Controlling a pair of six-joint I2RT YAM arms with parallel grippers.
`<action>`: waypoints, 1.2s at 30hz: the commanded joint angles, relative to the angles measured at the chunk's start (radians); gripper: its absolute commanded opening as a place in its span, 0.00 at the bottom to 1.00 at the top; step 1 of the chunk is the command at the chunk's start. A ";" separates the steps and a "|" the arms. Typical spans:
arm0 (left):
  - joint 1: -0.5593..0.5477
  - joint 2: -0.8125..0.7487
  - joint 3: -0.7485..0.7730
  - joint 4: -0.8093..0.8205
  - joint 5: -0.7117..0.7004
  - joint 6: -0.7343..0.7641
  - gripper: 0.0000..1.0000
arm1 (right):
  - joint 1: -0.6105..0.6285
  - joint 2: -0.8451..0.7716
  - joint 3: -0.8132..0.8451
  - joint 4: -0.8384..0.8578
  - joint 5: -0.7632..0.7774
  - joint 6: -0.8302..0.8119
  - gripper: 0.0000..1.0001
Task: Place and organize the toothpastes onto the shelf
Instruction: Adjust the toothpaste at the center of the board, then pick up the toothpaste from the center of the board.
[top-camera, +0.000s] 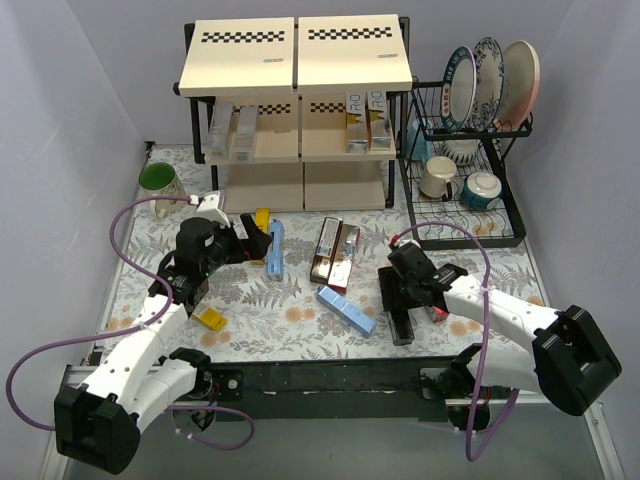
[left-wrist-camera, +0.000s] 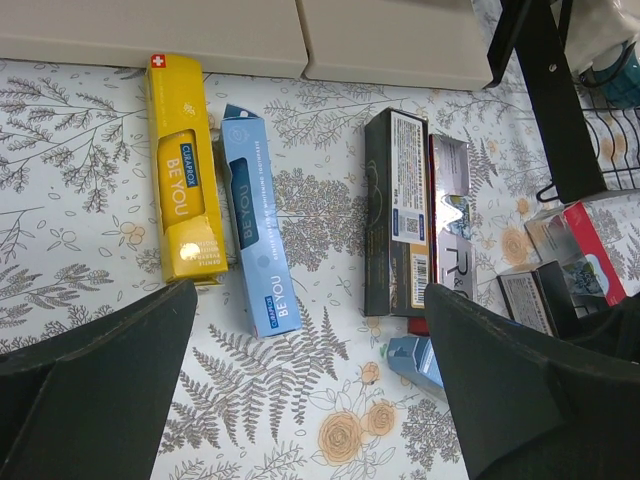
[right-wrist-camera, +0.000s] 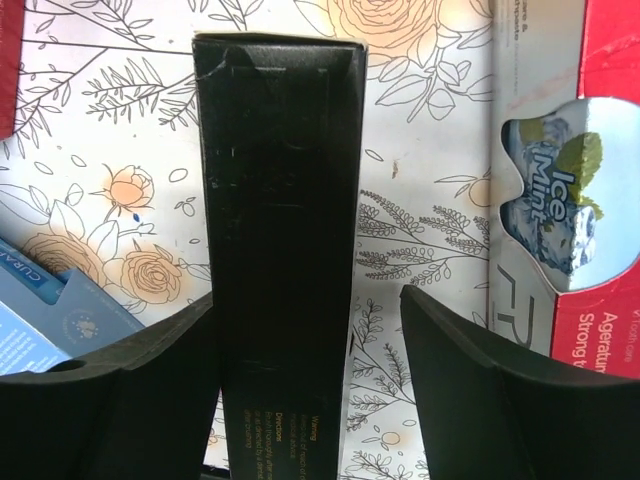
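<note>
The shelf (top-camera: 295, 70) stands at the back, with silver-grey toothpastes (top-camera: 230, 130) and two more cartons (top-camera: 365, 120) on its middle tier. On the table lie a yellow carton (left-wrist-camera: 185, 170), a blue carton (left-wrist-camera: 255, 235), a black carton (left-wrist-camera: 395, 210) and a silver one (left-wrist-camera: 455, 230). My left gripper (left-wrist-camera: 310, 290) hovers open above the cloth, nothing between its fingers. My right gripper (right-wrist-camera: 305, 300) straddles a black carton (right-wrist-camera: 280, 200) lying on the table. Its left finger touches the carton and a gap shows at the right finger. A red Ice Mint carton (right-wrist-camera: 560, 180) lies just right of it.
A black wire dish rack (top-camera: 465, 215) with plates (top-camera: 490, 80) and mugs (top-camera: 437, 175) stands right of the shelf. A green cup (top-camera: 158, 180) sits at the back left. A light-blue carton (top-camera: 345, 310) and a small yellow carton (top-camera: 210, 318) lie near the front.
</note>
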 joint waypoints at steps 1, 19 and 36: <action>0.004 -0.002 -0.001 -0.011 -0.001 0.014 0.98 | 0.002 -0.017 0.006 0.030 -0.025 -0.015 0.73; -0.074 0.030 0.023 0.183 0.246 -0.377 0.98 | 0.157 -0.147 0.193 0.093 0.013 -0.144 0.48; -0.399 0.213 0.058 0.419 0.048 -0.461 0.98 | 0.298 -0.153 0.241 0.363 0.015 -0.153 0.48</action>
